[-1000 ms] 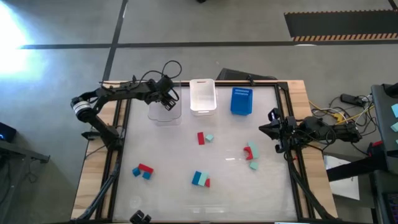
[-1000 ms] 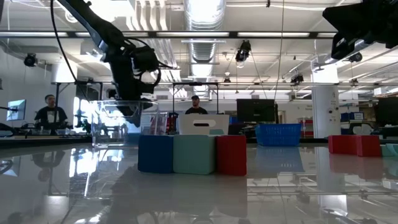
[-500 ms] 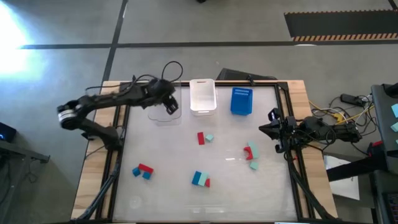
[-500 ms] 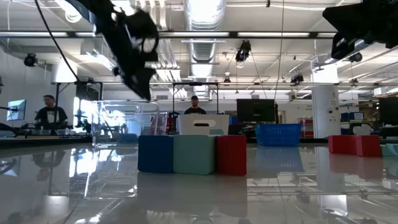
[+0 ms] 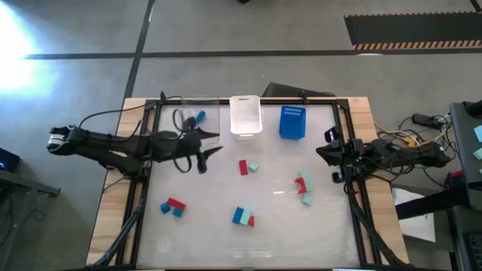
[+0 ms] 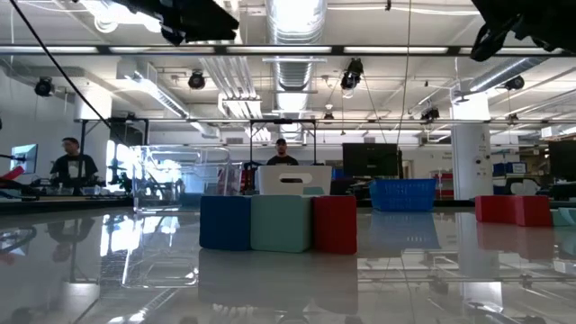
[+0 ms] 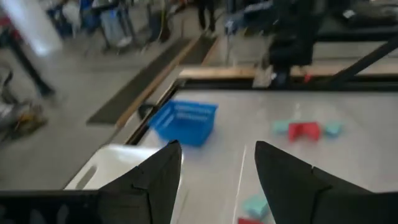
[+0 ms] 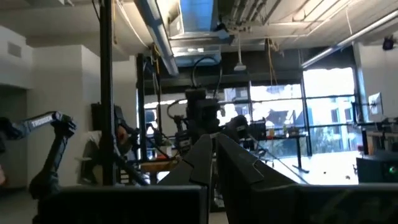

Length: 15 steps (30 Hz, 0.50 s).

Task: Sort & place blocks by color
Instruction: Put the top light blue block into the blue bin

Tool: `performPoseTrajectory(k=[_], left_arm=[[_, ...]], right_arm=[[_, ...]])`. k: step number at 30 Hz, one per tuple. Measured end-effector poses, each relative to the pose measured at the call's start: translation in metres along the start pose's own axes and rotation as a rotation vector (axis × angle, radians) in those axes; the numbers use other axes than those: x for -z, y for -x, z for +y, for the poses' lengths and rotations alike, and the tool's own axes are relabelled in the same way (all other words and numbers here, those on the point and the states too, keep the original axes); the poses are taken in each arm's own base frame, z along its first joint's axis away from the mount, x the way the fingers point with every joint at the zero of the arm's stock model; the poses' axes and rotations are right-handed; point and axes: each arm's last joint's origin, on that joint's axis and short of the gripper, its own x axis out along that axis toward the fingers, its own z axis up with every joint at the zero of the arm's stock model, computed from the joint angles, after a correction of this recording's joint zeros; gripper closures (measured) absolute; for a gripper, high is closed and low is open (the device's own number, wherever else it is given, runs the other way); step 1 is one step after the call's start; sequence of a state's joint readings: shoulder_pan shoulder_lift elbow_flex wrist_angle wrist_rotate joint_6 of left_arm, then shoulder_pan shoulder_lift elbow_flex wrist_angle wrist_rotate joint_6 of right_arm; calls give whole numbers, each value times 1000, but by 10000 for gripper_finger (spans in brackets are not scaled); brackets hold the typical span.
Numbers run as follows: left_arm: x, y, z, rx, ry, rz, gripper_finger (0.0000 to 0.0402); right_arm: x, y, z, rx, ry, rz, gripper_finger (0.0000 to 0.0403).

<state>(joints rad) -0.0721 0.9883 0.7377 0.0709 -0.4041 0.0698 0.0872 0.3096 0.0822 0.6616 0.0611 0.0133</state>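
My counter [image 5: 218, 233] is a glossy white sheet set in a wooden frame with dark rails along its sides. Along its far edge three bins stand in a row: a clear bin [image 5: 197, 122] with one blue block [image 5: 200, 117] inside, a white bin [image 5: 245, 116] beside it, and a blue bin [image 5: 292, 122] just past that. The other blocks lie on the open surface in small clusters: a red and a teal one [image 5: 248, 166] near the middle, a red-and-teal group [image 5: 304, 184] toward my right side, a blue-and-red group [image 5: 173, 206] toward my left, and a blue, teal and red row [image 5: 242, 217] near the front edge.
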Motion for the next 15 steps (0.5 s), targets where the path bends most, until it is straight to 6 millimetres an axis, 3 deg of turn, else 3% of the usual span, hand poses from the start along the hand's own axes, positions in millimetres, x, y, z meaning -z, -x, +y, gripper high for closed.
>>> performPoseTrajectory(k=[6,15], left_arm=[[7,8,1,-13,0,-128,212],[9,16,7,-88,3,-159,212]], right_arm=[[16,-28,0,62,20,128,390],[18,-77,-3,280,-9,400,390]])
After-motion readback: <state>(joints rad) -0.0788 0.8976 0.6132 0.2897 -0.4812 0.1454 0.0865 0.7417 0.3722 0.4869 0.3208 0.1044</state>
